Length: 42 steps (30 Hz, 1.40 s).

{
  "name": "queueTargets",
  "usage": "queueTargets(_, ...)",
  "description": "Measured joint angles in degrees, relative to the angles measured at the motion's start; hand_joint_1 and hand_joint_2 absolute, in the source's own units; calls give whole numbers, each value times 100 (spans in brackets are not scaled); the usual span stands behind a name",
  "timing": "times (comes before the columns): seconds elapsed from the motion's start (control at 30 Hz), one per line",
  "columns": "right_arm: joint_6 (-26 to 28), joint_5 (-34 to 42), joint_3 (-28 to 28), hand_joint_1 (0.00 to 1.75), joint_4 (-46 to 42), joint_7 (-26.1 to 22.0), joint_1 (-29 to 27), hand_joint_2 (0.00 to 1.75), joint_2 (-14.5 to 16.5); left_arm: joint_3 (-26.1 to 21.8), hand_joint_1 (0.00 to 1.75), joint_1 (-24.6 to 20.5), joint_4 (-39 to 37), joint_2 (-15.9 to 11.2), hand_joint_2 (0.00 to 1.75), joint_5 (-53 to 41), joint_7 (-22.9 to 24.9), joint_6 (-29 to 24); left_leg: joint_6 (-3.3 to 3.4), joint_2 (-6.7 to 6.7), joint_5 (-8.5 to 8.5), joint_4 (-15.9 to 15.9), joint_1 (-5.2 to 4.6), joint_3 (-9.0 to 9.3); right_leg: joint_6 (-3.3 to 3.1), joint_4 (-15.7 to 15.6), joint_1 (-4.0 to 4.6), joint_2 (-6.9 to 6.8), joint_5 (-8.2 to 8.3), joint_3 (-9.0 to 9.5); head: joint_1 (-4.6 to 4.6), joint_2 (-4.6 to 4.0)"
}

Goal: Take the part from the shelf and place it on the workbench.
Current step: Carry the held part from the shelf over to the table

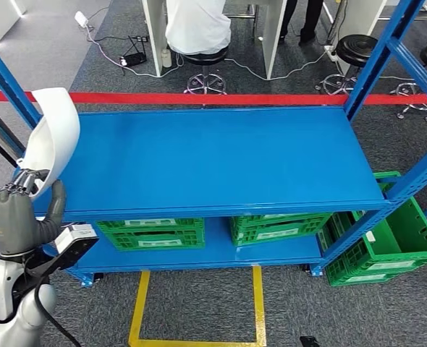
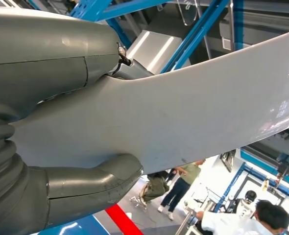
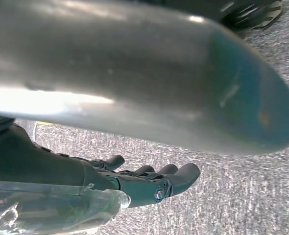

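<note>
Head view: the left hand [image 1: 16, 217] grips a white curved part [image 1: 50, 137] by its lower edge, holding it raised just off the left end of the blue shelf [image 1: 216, 155]. In the left wrist view the thumb and darker fingers [image 2: 95, 183] pinch the part [image 2: 195, 112] from both faces. Green crates [image 1: 151, 233] sit on the lower shelf level; another green crate [image 1: 402, 242] stands on the floor at the right. In the right wrist view the right hand [image 3: 143, 181] hangs over grey carpet, fingers extended side by side, holding nothing.
</note>
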<state>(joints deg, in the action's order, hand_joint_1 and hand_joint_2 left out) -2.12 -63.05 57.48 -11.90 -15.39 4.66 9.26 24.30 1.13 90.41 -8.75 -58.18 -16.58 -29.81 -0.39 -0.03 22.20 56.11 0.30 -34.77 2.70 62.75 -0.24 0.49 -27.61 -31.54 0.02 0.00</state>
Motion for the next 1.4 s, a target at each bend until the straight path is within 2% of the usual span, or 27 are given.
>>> queueTargets(0.07,-7,20,0,0,-1,-42,24,0,-2,1,175,0,8,9,175,-3,1,9,-65,6,-94,-3,0,-40,-52,-494,29,8,-93,282,1,-1)
queueTargets(0.17,-37,56,1,0,3,-93,38,0,15,15,175,24,19,41,175,-9,2,56,-169,0,-132,11,15,-100,-160,-553,27,-2,12,204,14,-1)
queueTargets(0.23,-59,61,3,0,5,-109,67,0,30,27,175,45,23,64,175,-24,4,88,-231,-8,271,338,23,-242,-238,-580,-2,-20,157,84,-11,0)
queueTargets(0.3,-72,62,4,0,5,-126,100,0,32,43,175,60,23,98,175,-43,13,110,-278,-7,851,1040,29,-431,-264,-579,-2,-24,299,-90,-31,0)
queueTargets(0.33,-78,62,4,0,5,-134,107,0,34,52,175,76,23,117,175,-48,16,114,-294,-7,995,1367,31,-487,-259,-577,-3,-26,368,-178,-31,-1)
queueTargets(0.37,-79,61,5,0,5,-138,108,0,39,61,175,99,24,137,175,-48,20,118,-305,-7,999,1572,31,-482,-252,-574,-6,-29,437,-267,-31,-1)
queueTargets(0.4,-80,60,5,0,5,-141,105,0,44,66,175,124,25,156,175,-50,25,127,-313,-7,884,1603,32,-395,-239,-570,-12,-31,505,-355,-32,-1)
queueTargets(0.47,-78,60,6,0,5,-136,96,0,53,72,175,172,39,206,175,-62,40,171,-323,-6,603,1135,41,57,-192,-556,-27,-29,638,-517,-34,-1)
queueTargets(0.53,-72,63,8,0,5,-125,82,0,55,74,175,193,69,269,175,-103,65,233,-288,-13,626,323,49,650,-123,-520,-17,-24,751,-637,-35,-2)
queueTargets(0.6,-68,65,9,0,5,-119,59,0,56,77,175,214,90,331,175,-158,91,284,-186,-23,750,-93,34,884,-54,-523,-3,-23,877,-702,-34,-2)
queueTargets(0.67,-68,65,10,0,5,-119,18,0,56,76,175,244,93,389,175,-204,114,340,-66,-13,700,-94,27,801,11,-535,-23,-23,925,-743,-31,-1)
queueTargets(0.7,-68,65,14,0,5,-120,-4,0,56,74,175,252,93,416,175,-224,122,372,-15,-5,647,-90,27,754,40,-455,-33,-24,799,-778,-26,-1)
queueTargets(0.73,-68,64,19,0,5,-121,-15,0,56,72,175,251,93,445,175,-243,125,403,28,2,584,-90,29,700,62,-256,-39,-25,559,-835,-17,-1)
queueTargets(0.8,-69,62,31,0,5,-126,-1,0,57,67,175,246,93,499,175,-278,128,460,75,7,453,-85,10,559,91,451,-39,-27,-57,-992,0,-1)
queueTargets(0.83,-69,61,37,0,5,-128,17,0,57,66,175,244,93,528,175,-294,130,486,84,8,381,-82,-2,473,98,830,-37,-27,-250,-1049,6,-1)
queueTargets(0.87,-70,60,43,0,5,-131,33,0,57,66,175,244,93,552,175,-313,131,507,88,9,310,-78,-16,383,94,1090,-34,-27,-298,-1047,8,-1)
queueTargets(0.9,-70,59,48,0,5,-132,44,0,57,65,175,243,93,575,175,-331,132,528,88,8,241,-75,-29,294,79,1178,-28,-27,-222,-961,9,-1)
queueTargets(0.97,-70,54,56,0,5,-134,66,0,57,63,175,236,93,621,175,-361,133,567,75,4,115,-71,-47,144,11,734,0,-23,49,-483,10,-1)
queueTargets(1.03,-68,44,61,0,-1,-138,110,0,54,55,175,218,97,674,175,-396,138,610,35,3,9,-63,-62,48,-68,-139,40,-20,13,169,7,0)
queueTargets(1.07,-66,37,61,0,-3,-140,134,0,53,50,175,204,98,700,175,-415,140,634,7,8,-42,-62,-61,25,-92,-461,60,-15,-65,364,6,-1)
queueTargets(1.1,-65,31,61,0,-5,-143,151,0,52,45,175,192,100,724,175,-434,141,656,-25,13,-90,-64,-57,7,-108,-636,77,-13,-126,446,6,0)
queueTargets(1.17,-65,20,62,0,-4,-140,151,0,62,36,175,183,100,756,175,-459,142,686,-91,14,-143,-63,-42,-29,-153,-684,78,-21,-59,372,9,-1)
queueTargets(1.23,-61,15,64,0,-3,-135,146,0,73,14,175,187,100,775,175,-472,142,714,-165,6,169,155,-30,-145,-229,-696,55,-47,72,266,-13,-1)
queueTargets(1.3,-54,13,68,0,-3,-133,149,0,76,-8,175,193,100,791,175,-486,142,750,-230,3,769,776,-10,-342,-270,-695,46,-59,218,105,-36,-1)
queueTargets(1.33,-52,12,69,0,-3,-131,146,0,76,-16,175,200,100,797,175,-495,142,762,-253,3,982,1147,-1,-427,-269,-689,46,-60,291,9,-39,-1)
queueTargets(1.37,-51,9,70,0,-3,-128,139,0,78,-23,175,208,100,801,175,-506,142,768,-271,3,1051,1431,4,-464,-263,-679,45,-62,361,-91,-38,-1)
queueTargets(1.4,-50,7,71,0,-3,-126,132,0,80,-31,175,215,100,803,175,-515,142,769,-283,3,986,1570,9,-429,-253,-664,43,-65,430,-193,-39,-1)
